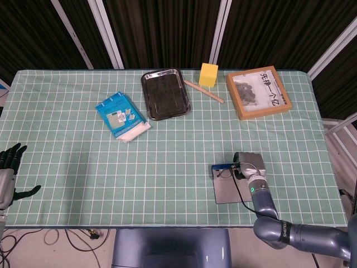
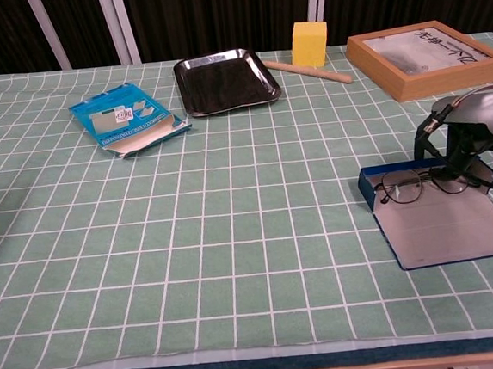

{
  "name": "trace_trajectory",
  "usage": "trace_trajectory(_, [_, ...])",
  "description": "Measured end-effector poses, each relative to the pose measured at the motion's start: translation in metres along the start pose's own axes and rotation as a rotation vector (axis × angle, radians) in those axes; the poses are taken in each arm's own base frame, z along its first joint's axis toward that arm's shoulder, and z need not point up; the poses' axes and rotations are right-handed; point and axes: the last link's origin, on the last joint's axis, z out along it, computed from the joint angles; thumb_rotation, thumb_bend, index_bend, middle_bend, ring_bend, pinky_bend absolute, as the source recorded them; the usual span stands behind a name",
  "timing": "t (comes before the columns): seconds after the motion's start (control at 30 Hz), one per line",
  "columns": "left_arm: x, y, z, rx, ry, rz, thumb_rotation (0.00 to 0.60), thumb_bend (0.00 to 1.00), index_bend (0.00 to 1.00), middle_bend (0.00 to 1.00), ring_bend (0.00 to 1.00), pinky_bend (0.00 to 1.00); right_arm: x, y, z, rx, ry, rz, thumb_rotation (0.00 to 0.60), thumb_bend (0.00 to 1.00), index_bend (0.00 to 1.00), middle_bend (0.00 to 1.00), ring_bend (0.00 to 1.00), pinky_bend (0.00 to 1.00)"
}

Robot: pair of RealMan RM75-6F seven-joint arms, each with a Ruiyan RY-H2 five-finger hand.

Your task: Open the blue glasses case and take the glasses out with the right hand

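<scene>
The blue glasses case point(image 2: 445, 228) lies open near the table's front right, its grey-lined lid flat toward me; the head view shows the case point(image 1: 228, 188) too. Thin dark-framed glasses point(image 2: 402, 188) rest in its blue tray, also visible as glasses point(image 1: 225, 173) from above. My right hand point(image 2: 466, 126) hangs over the right end of the case, its dark fingers point(image 2: 454, 162) reaching down to the right lens, thumb apart. From above, the right hand point(image 1: 251, 164) covers that end. My left hand point(image 1: 8, 167) sits at the far left edge, fingers spread, holding nothing.
A dark metal tray point(image 2: 224, 81), a yellow block point(image 2: 309, 42) and a wooden stick point(image 2: 306, 71) stand at the back. A wooden framed box point(image 2: 425, 52) is at the back right. A blue packet point(image 2: 124, 117) lies back left.
</scene>
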Motion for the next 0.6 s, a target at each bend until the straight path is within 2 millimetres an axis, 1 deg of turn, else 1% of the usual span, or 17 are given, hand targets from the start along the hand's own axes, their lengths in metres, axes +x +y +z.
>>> trace_trajectory(0.6, [-0.0004, 0.0004, 0.0000, -0.002, 0.000, 0.002, 0.600, 0.00, 0.00, 0.00, 0.00, 0.00, 0.0011, -0.0006, 0.0004, -0.004, 0.000, 0.003, 0.600, 0.49, 0.41, 1.00, 1.00, 1.00])
